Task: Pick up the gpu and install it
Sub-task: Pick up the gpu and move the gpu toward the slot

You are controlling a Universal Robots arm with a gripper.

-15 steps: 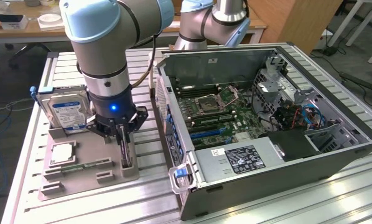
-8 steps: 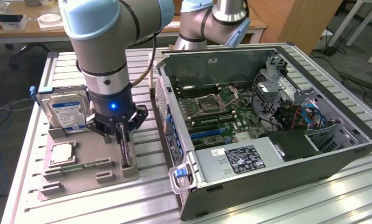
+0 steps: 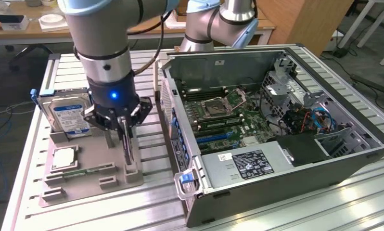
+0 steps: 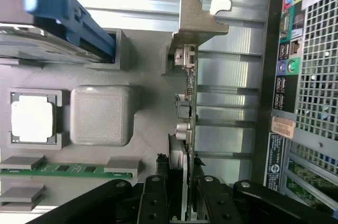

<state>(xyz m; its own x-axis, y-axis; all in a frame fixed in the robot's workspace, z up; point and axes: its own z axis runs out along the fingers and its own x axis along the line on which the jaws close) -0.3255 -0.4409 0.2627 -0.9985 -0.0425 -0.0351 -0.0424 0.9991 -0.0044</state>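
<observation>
The gpu (image 4: 188,102) is held on edge just above the grey holder tray (image 4: 148,65), seen edge-on as a thin green card with a silver end bracket (image 4: 198,20) at its far end. My gripper (image 4: 182,203) is down over its near end, one black finger on each face, shut on the card. In the exterior view the gripper (image 3: 126,144) points straight down at the gpu (image 3: 129,161) on the tray's (image 3: 89,185) side nearest the open computer case (image 3: 275,130). The card has been lifted out of the tray.
The tray also holds a silver hard drive (image 3: 67,115) with a blue-white label, a square CPU chip (image 3: 63,158) and a green memory stick (image 3: 89,170). The open case shows its motherboard (image 3: 237,120); its rear port panel (image 4: 288,76) is close beside the card.
</observation>
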